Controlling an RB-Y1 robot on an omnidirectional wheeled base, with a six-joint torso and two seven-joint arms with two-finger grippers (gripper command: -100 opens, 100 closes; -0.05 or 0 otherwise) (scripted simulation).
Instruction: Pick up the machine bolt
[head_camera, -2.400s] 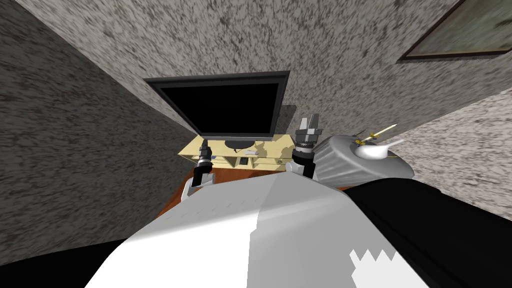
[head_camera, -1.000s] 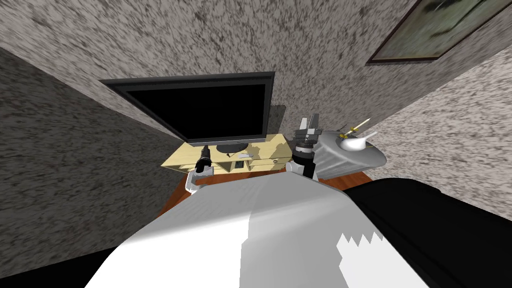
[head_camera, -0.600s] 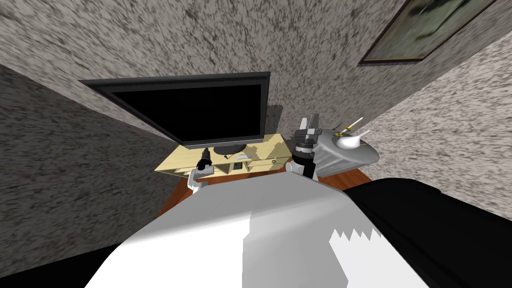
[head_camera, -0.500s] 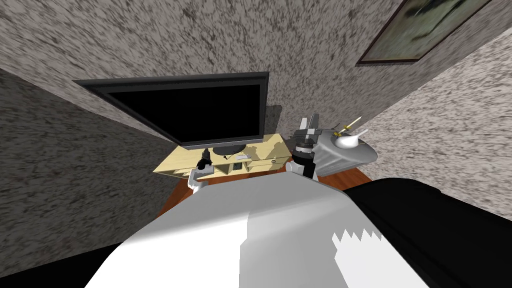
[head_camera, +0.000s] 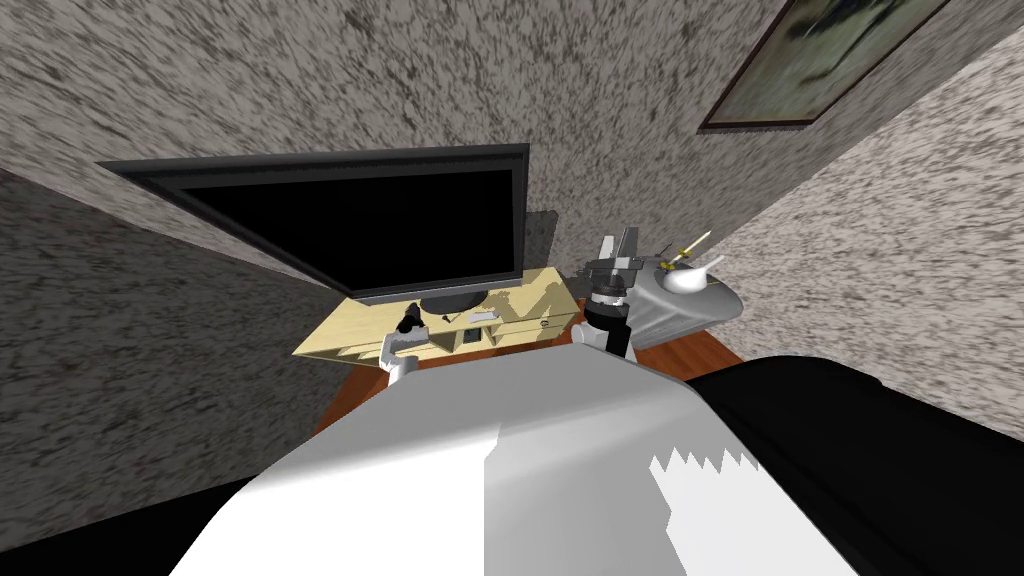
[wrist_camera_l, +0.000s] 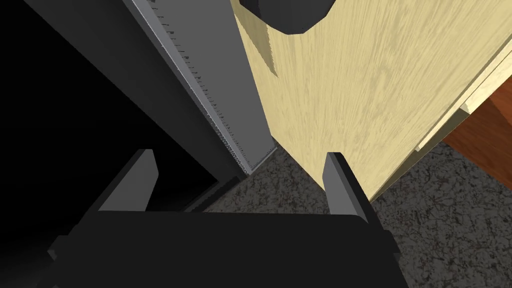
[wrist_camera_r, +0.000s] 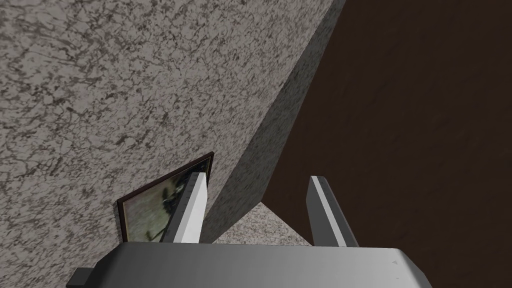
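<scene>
- bench (head_camera: 548, 290): pale wood, carrying a black television (head_camera: 380, 225).
- machine bolt (head_camera: 447, 317): small dark sliver on the bench top, just in front of the television's base.
- left end effector (wrist_camera_l: 240, 157): fingers spread, empty, above the bench's left half.
- right end effector (wrist_camera_r: 257, 179): fingers spread, empty, raised by the bench's right end.

Your left gripper (wrist_camera_l: 241, 156) has a black box body, your right gripper (wrist_camera_r: 257, 179) a grey one; each bears two thin grey blade fingers (wrist_camera_r: 192, 210)

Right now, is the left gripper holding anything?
No, the left gripper stands open, with nothing gripped in it.
</scene>
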